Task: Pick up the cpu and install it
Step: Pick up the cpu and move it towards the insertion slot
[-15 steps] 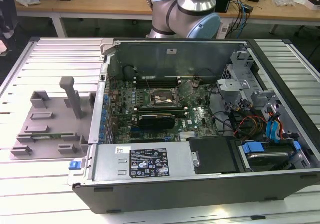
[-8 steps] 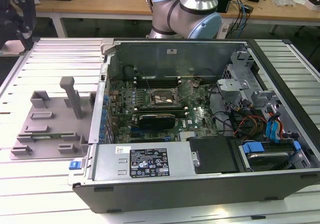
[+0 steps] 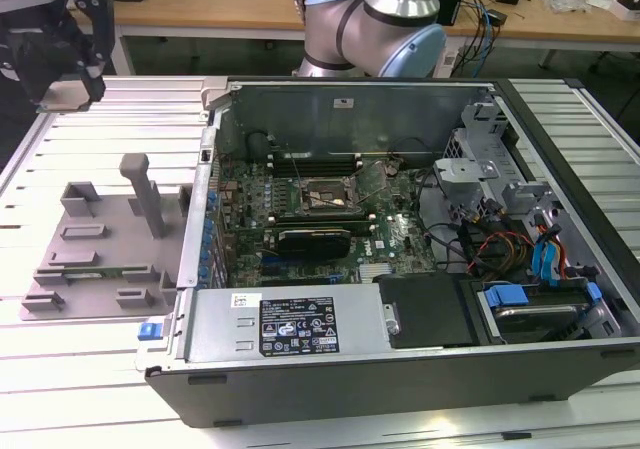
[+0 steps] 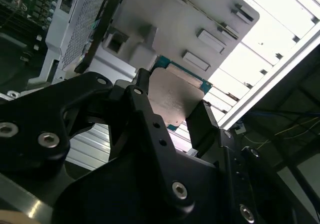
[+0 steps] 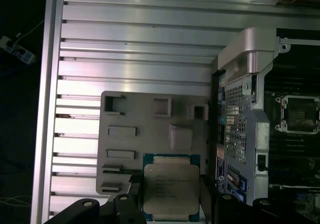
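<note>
First wrist view: silvery square cpu (image 5: 171,191)

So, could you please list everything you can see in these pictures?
silvery square metal-topped cpu chip: one, silver with a green rim, gripped by the pincer, apart from the tray
grey plastic tray with raised blocks: one, grey, on the table at the exterior view's left of the case
open dark metal computer case: one, dark grey, lying mid-table
green motherboard: one, green, inside the case
black square socket frame: one, black, on the motherboard
slatted aluminium table: one, silver, under everything
wooden bench: one, tan, behind the table
robot arm: one, silver and pale blue, behind the case
black pincer: one, black, closed on the chip
</note>
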{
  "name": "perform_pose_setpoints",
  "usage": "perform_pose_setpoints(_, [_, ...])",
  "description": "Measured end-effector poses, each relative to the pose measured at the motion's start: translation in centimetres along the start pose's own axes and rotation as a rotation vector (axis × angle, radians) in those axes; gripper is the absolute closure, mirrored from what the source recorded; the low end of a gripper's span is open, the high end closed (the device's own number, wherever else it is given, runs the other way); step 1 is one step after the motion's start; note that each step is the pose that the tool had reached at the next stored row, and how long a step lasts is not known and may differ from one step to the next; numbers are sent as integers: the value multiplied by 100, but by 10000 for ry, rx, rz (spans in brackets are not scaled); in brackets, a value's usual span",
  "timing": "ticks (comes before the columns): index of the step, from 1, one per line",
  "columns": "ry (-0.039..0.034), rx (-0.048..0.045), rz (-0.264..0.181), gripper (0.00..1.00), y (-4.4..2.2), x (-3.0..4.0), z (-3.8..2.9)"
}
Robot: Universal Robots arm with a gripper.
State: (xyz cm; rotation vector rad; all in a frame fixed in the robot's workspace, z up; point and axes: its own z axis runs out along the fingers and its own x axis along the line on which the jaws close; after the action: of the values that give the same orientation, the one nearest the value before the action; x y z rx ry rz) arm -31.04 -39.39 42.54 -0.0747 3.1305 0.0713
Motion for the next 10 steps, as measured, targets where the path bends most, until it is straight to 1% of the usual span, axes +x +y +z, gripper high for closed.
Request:
perform_pose_setpoints(5, [2,1,0,45,-5,-111,0])
perform_pose_setpoints(10, [1,-1,1,45,-8,-177,1])
